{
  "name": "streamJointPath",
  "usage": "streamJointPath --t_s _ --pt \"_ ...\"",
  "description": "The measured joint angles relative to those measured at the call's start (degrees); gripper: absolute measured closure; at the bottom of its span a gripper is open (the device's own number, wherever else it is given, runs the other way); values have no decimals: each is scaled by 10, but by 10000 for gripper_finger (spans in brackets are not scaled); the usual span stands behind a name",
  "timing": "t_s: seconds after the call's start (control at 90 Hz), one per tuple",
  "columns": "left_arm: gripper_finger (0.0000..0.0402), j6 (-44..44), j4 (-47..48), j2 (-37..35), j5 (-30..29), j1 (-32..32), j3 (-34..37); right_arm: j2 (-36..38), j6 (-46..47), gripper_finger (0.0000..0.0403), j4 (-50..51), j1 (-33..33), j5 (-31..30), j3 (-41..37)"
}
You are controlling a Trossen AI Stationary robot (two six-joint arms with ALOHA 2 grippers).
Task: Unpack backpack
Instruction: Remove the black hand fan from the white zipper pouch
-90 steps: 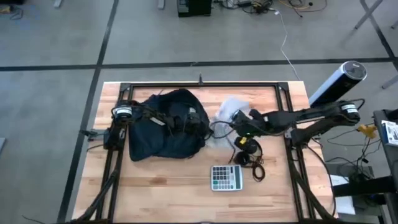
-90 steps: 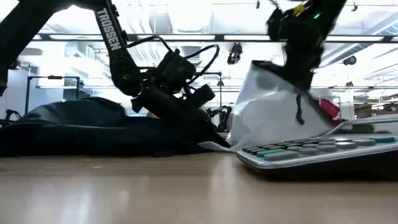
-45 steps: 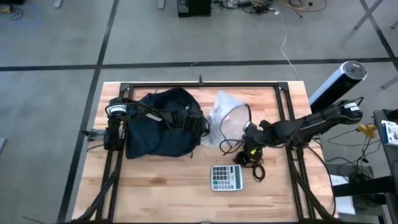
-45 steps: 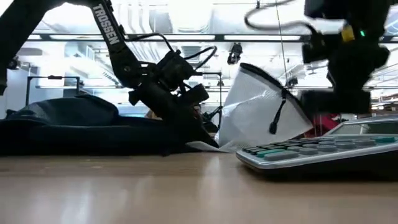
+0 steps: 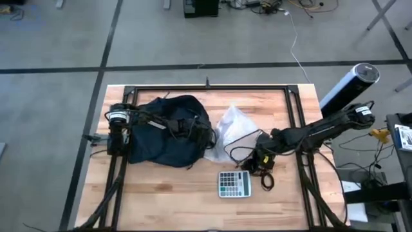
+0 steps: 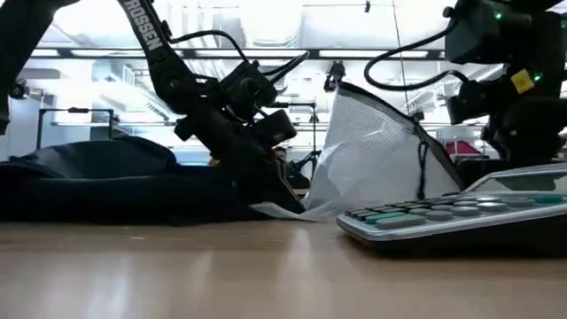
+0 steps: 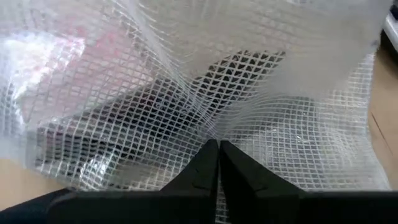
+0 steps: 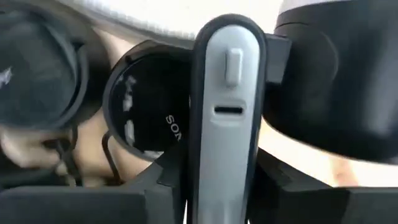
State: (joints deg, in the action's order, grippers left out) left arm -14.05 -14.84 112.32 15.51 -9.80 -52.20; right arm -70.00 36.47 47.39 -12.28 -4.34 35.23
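Note:
The dark navy backpack [image 5: 164,132] lies slumped on the table's left half. To its right, a silvery mesh pouch [image 5: 235,127] stands up like a tent in the low view [image 6: 381,151]. My left gripper [image 5: 209,138] reaches over the backpack and is shut on the pouch's lower edge. Black headphones [image 5: 256,164] with a looping cable [image 5: 246,147] lie right of the pouch. My right gripper [image 5: 261,158] is shut on them. My left gripper pinches the mesh of the pouch [image 7: 214,134] at its two fingertips, and the mesh puckers toward them. The fingers slant down from the table's left. The pouch's lower edge [image 6: 288,211] rests on the table. My right gripper has the headphones' grey slider bar [image 8: 227,112] between its two fingers, beside the round black earcup [image 8: 146,118]. The fingers come from the table's right, lying along the bar. Whether the headphones rest on the table I cannot tell.
A grey calculator [image 5: 234,183] lies near the front edge, below the headphones. More cable [image 5: 267,179] trails beside it. A dark frame rail [image 5: 206,87] borders the table. Bare wood [image 5: 167,193] stretches along the front left.
My right gripper has gone from the pouch's top toward the near edge and down onto the headphones. The pouch, earlier bunched under that gripper, now stands spread out with the cable looped over it. The backpack has shifted slightly left.

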Motion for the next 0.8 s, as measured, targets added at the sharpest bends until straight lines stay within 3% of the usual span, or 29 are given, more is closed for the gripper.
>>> streamJointPath --t_s 0.222,0.5,0.589,0.722,0.8 --pt "396 -2 40 -7 -71 -10 -2 20 9 270 9 -20 52 14" --pt "396 0 39 -7 -75 -11 -2 47 31 241 38 -21 51 48" --pt "396 -1 38 -7 -75 -11 -2 52 8 235 25 -21 23 62" --pt "396 -2 26 -7 -75 -11 -2 51 -50 232 -34 -21 -89 71" --pt "396 -2 19 -6 -75 -11 -2 46 -100 234 -80 -13 -124 71"
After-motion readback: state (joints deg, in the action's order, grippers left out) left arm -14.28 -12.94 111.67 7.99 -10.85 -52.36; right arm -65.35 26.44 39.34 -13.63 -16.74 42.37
